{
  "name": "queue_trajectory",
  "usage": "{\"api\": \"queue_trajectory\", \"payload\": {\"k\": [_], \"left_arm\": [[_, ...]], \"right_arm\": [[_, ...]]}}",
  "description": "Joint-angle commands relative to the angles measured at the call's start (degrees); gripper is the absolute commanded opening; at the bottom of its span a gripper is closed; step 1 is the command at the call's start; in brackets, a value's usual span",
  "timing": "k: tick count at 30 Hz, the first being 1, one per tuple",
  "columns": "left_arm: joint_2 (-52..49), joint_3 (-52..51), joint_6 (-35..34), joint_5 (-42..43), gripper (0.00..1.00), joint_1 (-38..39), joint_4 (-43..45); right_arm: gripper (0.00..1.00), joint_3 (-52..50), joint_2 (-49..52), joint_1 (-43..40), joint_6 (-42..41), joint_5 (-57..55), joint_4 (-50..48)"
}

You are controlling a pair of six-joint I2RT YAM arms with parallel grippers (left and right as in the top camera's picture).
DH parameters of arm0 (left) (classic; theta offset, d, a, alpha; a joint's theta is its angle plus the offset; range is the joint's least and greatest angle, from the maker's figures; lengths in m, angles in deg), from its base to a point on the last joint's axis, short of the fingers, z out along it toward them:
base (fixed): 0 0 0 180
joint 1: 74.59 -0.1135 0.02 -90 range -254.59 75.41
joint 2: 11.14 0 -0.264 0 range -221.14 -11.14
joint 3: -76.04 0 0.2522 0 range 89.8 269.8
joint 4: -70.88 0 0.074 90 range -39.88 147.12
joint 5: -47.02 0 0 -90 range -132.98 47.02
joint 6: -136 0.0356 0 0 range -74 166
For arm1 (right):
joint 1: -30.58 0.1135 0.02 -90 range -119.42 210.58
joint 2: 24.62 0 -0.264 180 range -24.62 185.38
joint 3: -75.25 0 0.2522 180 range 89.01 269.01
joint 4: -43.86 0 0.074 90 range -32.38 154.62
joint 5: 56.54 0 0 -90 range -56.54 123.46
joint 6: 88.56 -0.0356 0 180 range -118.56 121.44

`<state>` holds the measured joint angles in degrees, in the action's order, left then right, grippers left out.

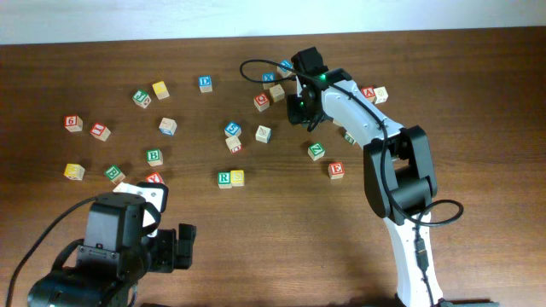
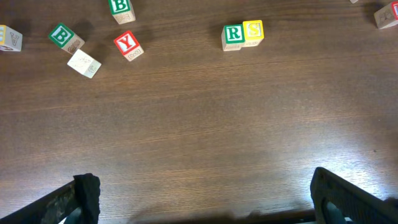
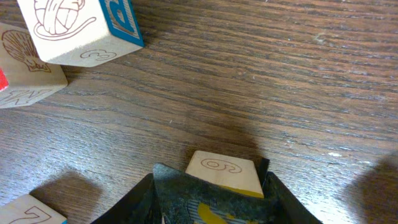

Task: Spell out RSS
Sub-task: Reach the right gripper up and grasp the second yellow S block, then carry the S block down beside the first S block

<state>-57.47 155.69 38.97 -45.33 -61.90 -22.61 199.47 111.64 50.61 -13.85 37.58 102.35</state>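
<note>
The green-and-white R cube [image 1: 223,178] and a yellow S cube [image 1: 237,177] sit side by side, touching, on the wooden table; they also show in the left wrist view, R [image 2: 234,35] and S [image 2: 253,30]. My right gripper [image 1: 302,107] is at the back of the table. In the right wrist view it [image 3: 211,190] is closing on a wooden cube with a yellow face [image 3: 222,170], still on the table. That cube is hidden in the overhead view. My left gripper [image 1: 181,247] is open and empty at the front left; it also shows in the left wrist view [image 2: 205,202].
Many other lettered cubes are scattered about: a green B [image 1: 153,156], a red Y [image 1: 154,178], a green Z [image 1: 316,151], a red E [image 1: 336,170], a yellow cube [image 1: 74,171]. A blue-sided cube [image 3: 74,28] lies close to the right gripper.
</note>
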Motion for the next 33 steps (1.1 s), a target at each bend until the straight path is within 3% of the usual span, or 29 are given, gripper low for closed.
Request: {"api": "queue_trajectory", "payload": {"k": [1,10,15,22,27,33], "left_arm": [[0.17,0.26,0.70,-0.02,0.99,-0.09,0.09],[0.17,0.26,0.70,0.00,0.99,-0.09,0.09],[0.17,0.26,0.70,-0.02,0.99,-0.09,0.09],[0.17,0.26,0.70,-0.02,0.99,-0.09,0.09],[0.17,0.26,0.70,-0.02,0.99,-0.09,0.09],[0.17,0.26,0.70,-0.02,0.99,-0.09,0.09]], "right_arm": [[0.33,-0.31,1.05,0.48,-0.07,0.11,0.02],[0.21,-0.24,1.03,0.48,-0.07,0.15,0.28],[0.18,3.74,0.22,0.48,-0.04,0.15,5.44],[0.04,22.12,-0.92,0.90,0.00,0.11,26.56],[0.04,36.44,-1.27,2.86,0.00,-0.33,44.35],[0.04,36.98,-6.36,8.96,-1.77,-5.99,50.05]]}}
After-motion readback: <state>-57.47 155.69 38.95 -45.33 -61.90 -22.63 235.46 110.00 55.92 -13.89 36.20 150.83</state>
